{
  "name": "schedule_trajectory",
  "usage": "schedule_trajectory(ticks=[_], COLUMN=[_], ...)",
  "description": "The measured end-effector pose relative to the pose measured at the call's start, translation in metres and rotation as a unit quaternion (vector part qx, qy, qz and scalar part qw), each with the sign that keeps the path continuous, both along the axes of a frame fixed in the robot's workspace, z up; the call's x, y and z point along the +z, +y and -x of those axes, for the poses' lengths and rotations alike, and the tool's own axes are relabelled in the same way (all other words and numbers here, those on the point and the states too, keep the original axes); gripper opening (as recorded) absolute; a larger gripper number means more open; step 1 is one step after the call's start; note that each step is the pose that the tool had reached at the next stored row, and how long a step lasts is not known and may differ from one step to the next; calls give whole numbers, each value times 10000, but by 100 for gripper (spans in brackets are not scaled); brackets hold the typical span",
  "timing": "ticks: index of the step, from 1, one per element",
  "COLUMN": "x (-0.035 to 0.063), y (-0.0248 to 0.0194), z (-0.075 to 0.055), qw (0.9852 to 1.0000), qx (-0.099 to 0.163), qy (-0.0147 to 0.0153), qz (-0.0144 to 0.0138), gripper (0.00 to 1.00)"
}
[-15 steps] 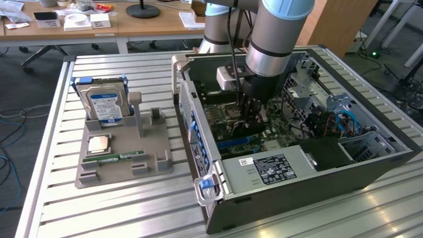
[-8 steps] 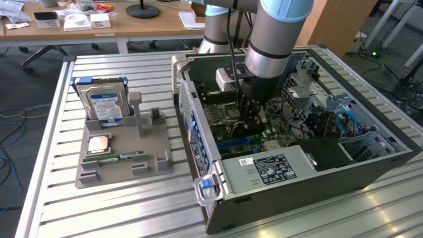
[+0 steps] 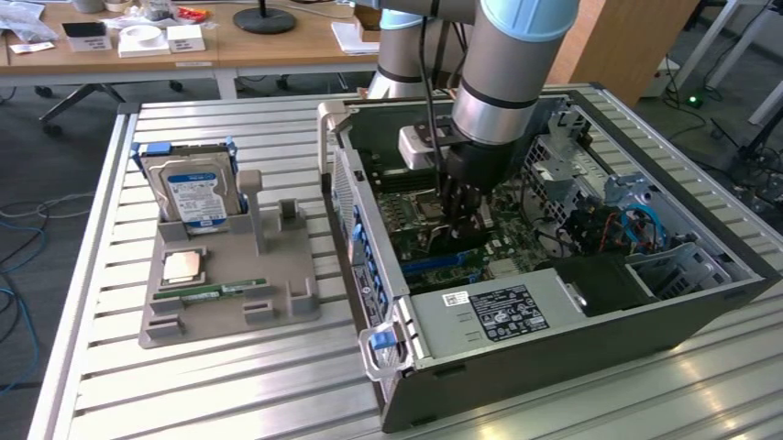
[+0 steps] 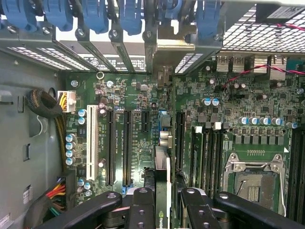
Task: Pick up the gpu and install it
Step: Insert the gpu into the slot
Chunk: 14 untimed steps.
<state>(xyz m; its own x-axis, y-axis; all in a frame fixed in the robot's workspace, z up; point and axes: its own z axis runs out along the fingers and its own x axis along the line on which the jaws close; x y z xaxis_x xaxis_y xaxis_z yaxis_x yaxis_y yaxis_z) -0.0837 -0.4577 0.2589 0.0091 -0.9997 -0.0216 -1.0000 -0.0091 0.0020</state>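
Note:
My gripper [image 3: 457, 220] reaches down into the open computer case [image 3: 685, 302], over the green motherboard [image 3: 410, 206]. In the wrist view the gripper [image 4: 167, 202] is shut on the gpu [image 4: 162, 167]. The gpu is a thin card seen edge-on between the black fingers [image 4: 142, 210]. It runs across the motherboard [image 4: 228, 100] towards the case's rear slot wall, where its metal end bracket [image 4: 174, 45] lies among the blue latches [image 4: 129, 14]. Whether the card sits in a slot is hidden beneath it.
Long black slots [image 4: 110, 148] and a white slot [image 4: 92, 140] lie beside the card, memory slots and the processor socket [image 4: 255, 183] on its other side. A grey holder [image 3: 226, 293] at the exterior view's left carries a hard drive [image 3: 193, 188], a chip [image 3: 183, 266] and a memory stick [image 3: 226, 289].

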Motion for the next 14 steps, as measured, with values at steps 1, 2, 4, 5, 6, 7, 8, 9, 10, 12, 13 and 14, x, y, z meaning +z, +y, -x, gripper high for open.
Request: schedule_trajectory(ticks=[1,2,4,5,6,7,8,9,10,12,13,14], x=[0,0,0,0,0,0,-1,-1,-1,-1,-1,-1], y=[0,0,0,0,0,0,-1,-4,-7,-12,-13,-13], z=[0,0,2,4,6,8,9,10,10,10,10,10], qw=[10000,10000,10000,10000,10000,10000,10000,10000,10000,10000,10000,10000], qx=[0,1,0,0,-1,-1,0,0,0,0,0,1], qy=[0,0,0,0,0,0,-1,0,0,0,0,0], qz=[0,0,0,0,0,0,-1,0,0,0,0,0], gripper=[26,26,26,26,26,26,26,26,26,26,26,26])
